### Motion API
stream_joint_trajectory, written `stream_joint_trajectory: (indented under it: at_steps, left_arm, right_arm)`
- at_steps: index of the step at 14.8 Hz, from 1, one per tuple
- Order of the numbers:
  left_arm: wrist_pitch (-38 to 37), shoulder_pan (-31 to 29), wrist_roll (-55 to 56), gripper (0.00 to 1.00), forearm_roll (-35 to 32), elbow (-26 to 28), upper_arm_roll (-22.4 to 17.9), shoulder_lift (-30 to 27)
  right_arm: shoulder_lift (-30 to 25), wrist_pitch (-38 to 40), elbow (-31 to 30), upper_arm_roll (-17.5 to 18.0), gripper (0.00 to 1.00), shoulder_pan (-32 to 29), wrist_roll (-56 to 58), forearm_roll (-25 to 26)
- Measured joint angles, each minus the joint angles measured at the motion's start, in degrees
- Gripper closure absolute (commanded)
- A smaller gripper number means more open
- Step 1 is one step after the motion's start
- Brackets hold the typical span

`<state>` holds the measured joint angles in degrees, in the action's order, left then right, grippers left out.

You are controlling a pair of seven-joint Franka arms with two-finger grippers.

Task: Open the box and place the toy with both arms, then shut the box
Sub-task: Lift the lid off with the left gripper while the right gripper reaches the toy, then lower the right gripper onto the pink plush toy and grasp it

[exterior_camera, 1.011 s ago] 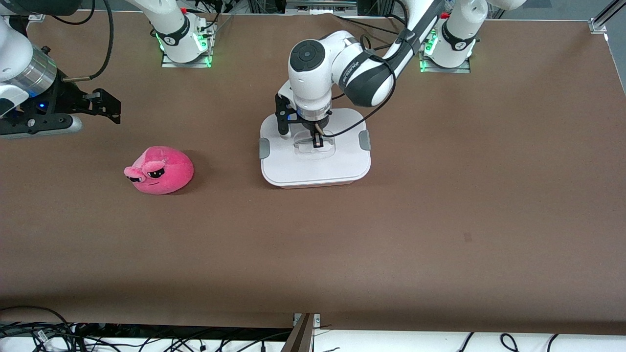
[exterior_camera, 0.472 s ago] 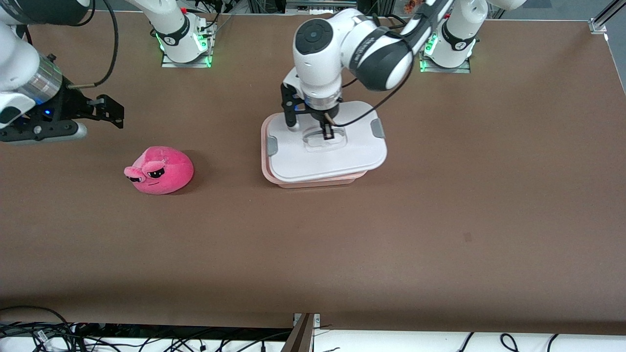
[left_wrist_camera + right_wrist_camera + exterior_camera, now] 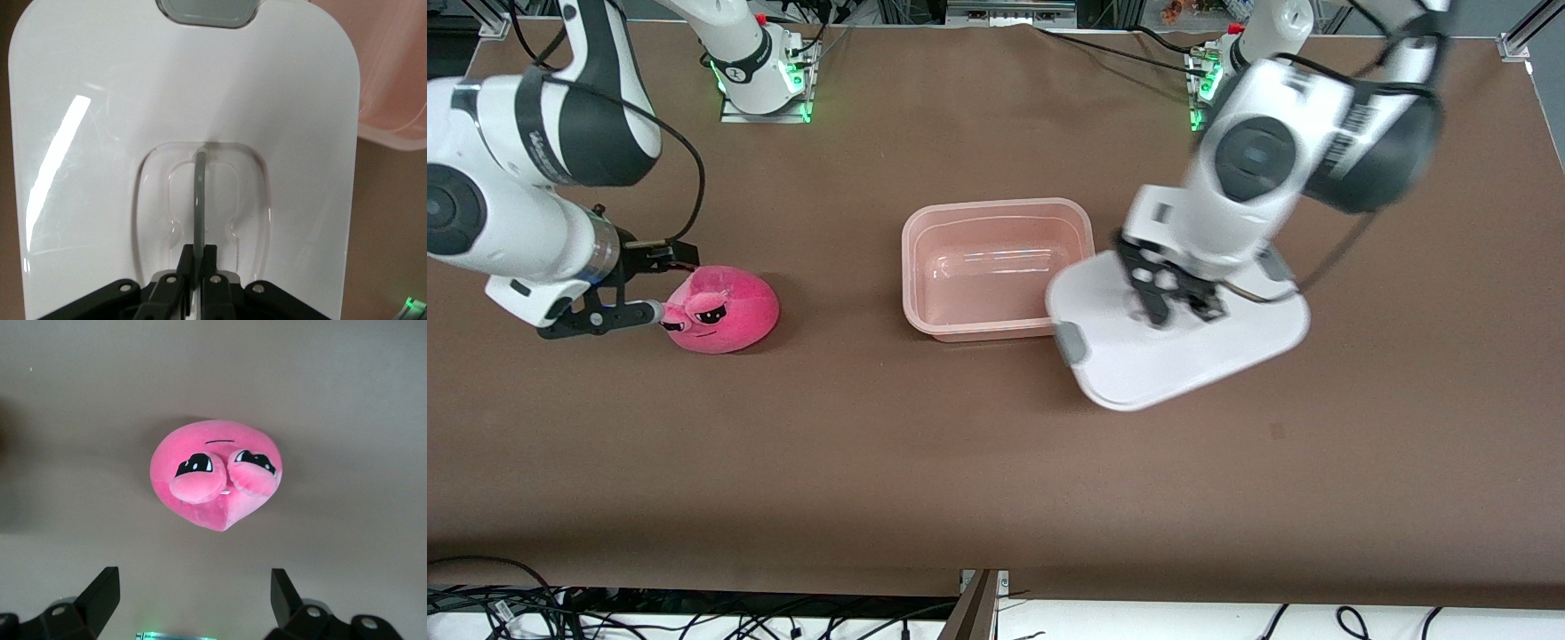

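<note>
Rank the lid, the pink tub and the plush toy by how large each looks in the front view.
1. Lid, though the left gripper holds it in the air, nearer the camera, so its lead over the tub is unsure.
2. Pink tub.
3. Plush toy, clearly smallest.

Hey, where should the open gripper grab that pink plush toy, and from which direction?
Probably from straight above, across the round body of the toy, fingers either side below the eyes. It sits alone on the bare table, soft and dome-shaped, so it should squash into a firm pinch. The right gripper is fully open, but narrower than the toy; the left gripper is shut on the lid.
</note>
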<state>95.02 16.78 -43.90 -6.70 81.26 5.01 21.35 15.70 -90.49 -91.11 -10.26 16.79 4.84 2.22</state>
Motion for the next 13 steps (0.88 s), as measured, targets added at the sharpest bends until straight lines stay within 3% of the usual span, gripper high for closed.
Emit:
stream_joint_trajectory:
  at_steps: [3,8,13]
  left_arm:
    - [-1.62,-9.14,-10.37,1.00,0.01,-1.18,-0.08,-0.02]
    - [-2.91,-18.83,-22.68,1.00,0.00,-1.87,-0.37,-0.01]
    - [-3.10,-24.18,-29.80,1.00,0.00,-1.86,-0.49,0.84]
  right_arm:
    - [-2.03,-2.91,-5.24,-1.42,0.00,-0.22,0.80,-0.71]
    - [-10.00,-17.95,-24.35,-2.54,0.00,-0.41,2.77,-0.86]
    - [-11.08,-28.03,-31.49,-3.84,0.00,-0.42,5.69,-0.86]
